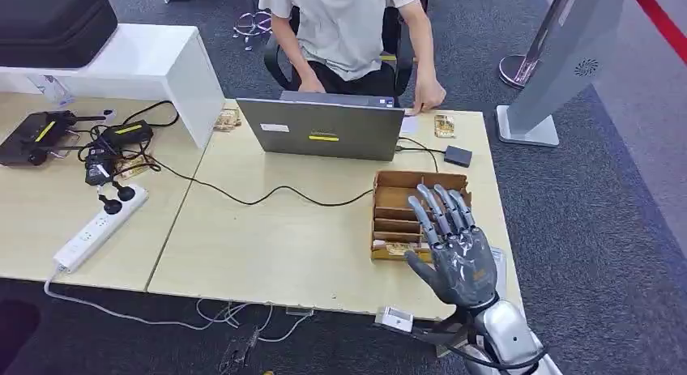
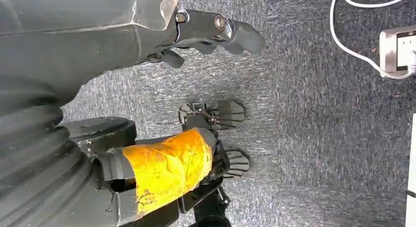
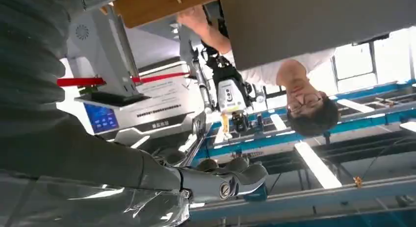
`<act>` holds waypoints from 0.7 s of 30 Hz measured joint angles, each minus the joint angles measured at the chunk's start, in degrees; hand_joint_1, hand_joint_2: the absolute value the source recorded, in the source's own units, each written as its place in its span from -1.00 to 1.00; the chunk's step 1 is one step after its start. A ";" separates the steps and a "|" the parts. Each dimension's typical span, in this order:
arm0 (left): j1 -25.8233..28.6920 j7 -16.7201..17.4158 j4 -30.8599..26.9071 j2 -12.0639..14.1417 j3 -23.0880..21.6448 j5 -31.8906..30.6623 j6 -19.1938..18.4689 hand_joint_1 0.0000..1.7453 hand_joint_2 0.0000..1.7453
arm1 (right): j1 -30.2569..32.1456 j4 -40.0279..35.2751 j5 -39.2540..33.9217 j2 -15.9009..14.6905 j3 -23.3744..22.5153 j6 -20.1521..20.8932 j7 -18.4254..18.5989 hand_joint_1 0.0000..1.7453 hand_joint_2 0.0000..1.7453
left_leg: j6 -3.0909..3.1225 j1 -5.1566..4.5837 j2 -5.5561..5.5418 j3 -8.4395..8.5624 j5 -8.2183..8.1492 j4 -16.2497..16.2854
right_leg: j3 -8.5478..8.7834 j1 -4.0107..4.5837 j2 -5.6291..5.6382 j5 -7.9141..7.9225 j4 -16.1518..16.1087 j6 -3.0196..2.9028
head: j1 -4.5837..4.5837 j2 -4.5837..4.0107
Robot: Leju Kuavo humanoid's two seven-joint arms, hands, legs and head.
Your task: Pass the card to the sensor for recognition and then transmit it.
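Right hand (image 1: 454, 249) up over the table's near right corner, palm turned away, fingers spread and straight, holding nothing. Directly beyond those fingertips, partly hidden behind them: cardboard box (image 1: 403, 210) with slotted dividers, cards (image 1: 392, 248) lying in its nearest slot, just left of the palm. Further out past the box, small dark sensor (image 1: 458, 155) flat on the wooden table (image 1: 275, 237), cable running off to the left. Beyond that, grey laptop (image 1: 328, 129), back of lid facing the hand, and a seated person (image 1: 344, 27) with one hand on the table's far edge. Far left of the hand, white power strip (image 1: 99, 227). Left hand (image 2: 206, 33) hanging low over grey carpet, thumb and fingers held open and nearly straight, nothing between them.
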 joint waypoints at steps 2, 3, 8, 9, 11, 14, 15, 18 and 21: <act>0.01 0.00 0.00 0.09 0.02 -0.17 -0.07 -1.00 1.00 | 0.01 0.07 -1.19 -0.04 0.35 1.54 -0.99 -1.00 1.00 | 0.00 0.00 0.01 0.00 0.00 0.00 | 0.01 0.00 0.01 0.01 0.01 -0.01 | -0.02 0.00; 0.00 0.00 0.00 0.11 0.02 -0.28 -0.20 -1.00 1.00 | -0.04 0.20 -2.11 -0.04 0.72 2.74 -1.60 -1.00 1.00 | 0.00 0.00 0.01 0.00 0.00 0.00 | 0.01 0.00 0.02 0.01 0.01 -0.01 | 0.00 0.00; -0.01 0.00 0.00 0.15 0.02 -0.70 -0.37 -1.00 1.00 | -0.36 1.16 -4.20 -0.07 2.19 5.47 -3.15 -1.00 1.00 | 0.00 0.00 0.00 -0.01 0.00 0.00 | 0.01 0.00 -0.01 0.00 0.01 -0.01 | 0.00 0.00; -0.01 0.00 0.00 0.15 0.02 -0.74 -0.37 -1.00 1.00 | -0.50 1.33 -4.29 -0.07 2.47 5.73 -3.28 -1.00 1.00 | 0.00 0.01 0.00 -0.01 0.00 0.00 | 0.00 0.00 0.00 0.00 0.01 -0.01 | -0.02 0.00; -0.03 0.00 0.00 0.17 0.02 -0.90 -0.39 -1.00 1.00 | -1.05 1.82 -5.01 -0.07 2.91 6.91 -3.59 -1.00 1.00 | 0.00 0.00 0.02 -0.01 0.00 -0.01 | 0.00 0.00 0.04 0.00 0.01 -0.01 | -0.02 0.00; -0.03 0.00 0.00 0.17 0.02 -1.20 -0.44 -1.00 1.00 | -2.26 3.26 -5.93 -0.04 4.05 8.40 -3.83 -1.00 1.00 | 0.00 0.00 0.02 -0.01 0.00 0.00 | 0.00 0.00 0.03 0.00 0.01 -0.01 | 0.00 0.00; -0.03 0.00 0.00 0.17 0.02 -1.27 -0.46 -1.00 1.00 | -2.77 4.05 -6.06 0.07 4.46 8.73 -3.85 -1.00 1.00 | 0.00 0.00 0.02 -0.01 0.00 -0.01 | 0.01 0.00 0.03 0.00 0.01 -0.01 | 0.00 0.00; -0.04 0.00 0.00 0.17 0.02 -1.70 -0.65 -1.00 1.00 | -4.57 7.03 -6.67 0.83 5.75 9.53 -3.89 -1.00 1.00 | -0.01 0.01 0.02 0.01 0.01 0.00 | 0.02 0.00 0.03 0.01 0.02 -0.01 | -0.02 0.00; -0.05 0.00 0.00 0.17 0.02 -1.90 -0.79 -1.00 1.00 | -6.23 9.35 -6.87 1.97 6.84 10.08 -3.89 -1.00 1.00 | -0.03 0.01 0.02 0.01 0.04 0.00 | 0.02 0.00 0.03 0.01 0.02 -0.01 | -0.02 0.00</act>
